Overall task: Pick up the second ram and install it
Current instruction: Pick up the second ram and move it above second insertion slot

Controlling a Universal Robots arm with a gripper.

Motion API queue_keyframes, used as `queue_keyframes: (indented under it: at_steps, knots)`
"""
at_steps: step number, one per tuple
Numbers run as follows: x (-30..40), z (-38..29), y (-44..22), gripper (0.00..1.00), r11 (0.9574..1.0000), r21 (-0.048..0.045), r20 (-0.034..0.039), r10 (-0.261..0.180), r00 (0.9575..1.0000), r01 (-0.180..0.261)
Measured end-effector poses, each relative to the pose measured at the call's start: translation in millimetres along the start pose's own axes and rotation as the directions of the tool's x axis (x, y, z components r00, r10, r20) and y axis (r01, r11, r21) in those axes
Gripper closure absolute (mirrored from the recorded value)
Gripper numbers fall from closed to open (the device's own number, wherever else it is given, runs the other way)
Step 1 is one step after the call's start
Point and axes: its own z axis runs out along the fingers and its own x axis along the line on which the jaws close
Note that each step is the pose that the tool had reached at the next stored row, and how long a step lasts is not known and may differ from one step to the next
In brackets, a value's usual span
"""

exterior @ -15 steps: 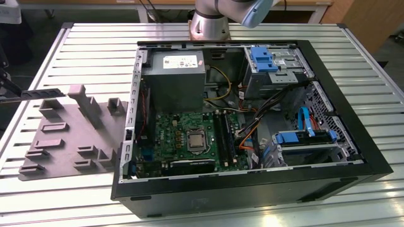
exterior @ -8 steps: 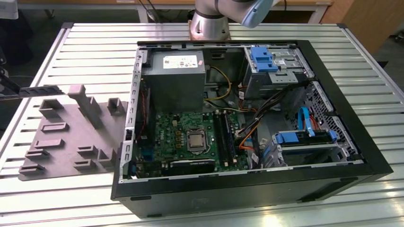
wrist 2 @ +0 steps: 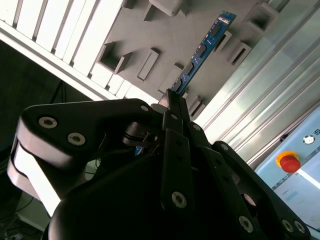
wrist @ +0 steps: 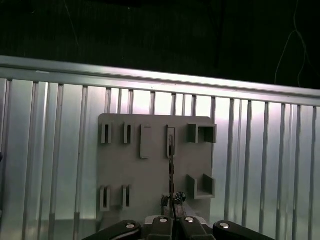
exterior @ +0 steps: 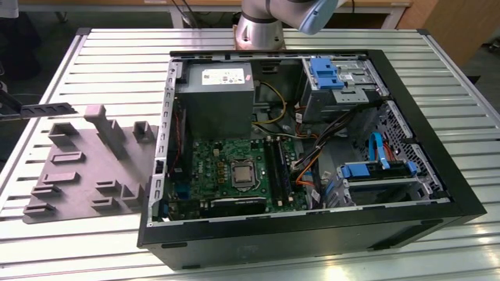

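Second wrist view shows the hand [wrist 2: 173,99] grasping the second ram [wrist 2: 202,50], jutting lengthwise straight ahead.

The desk [exterior: 102,58] is ribbed metal, bright and glossy, and the grey tray [exterior: 74,193] at the exterior view's left looks like matt, smooth plastic. The computer case [exterior: 297,240] has a black matt frame with dull bare sheet metal inside. In the second wrist view the end effector [wrist 2: 174,102] is black, smooth and slightly shiny, and the second ram [wrist 2: 201,51] is a glossy blue board.
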Motion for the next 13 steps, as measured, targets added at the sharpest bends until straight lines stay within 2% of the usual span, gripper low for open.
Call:
queue_keyframes:
  at_steps: [13]
  knots:
    - [-1.7, -8.7, 0.0, 0.89, 1.0000, 0.0010, 0.0001, 0.005, 1.0000, -0.005]
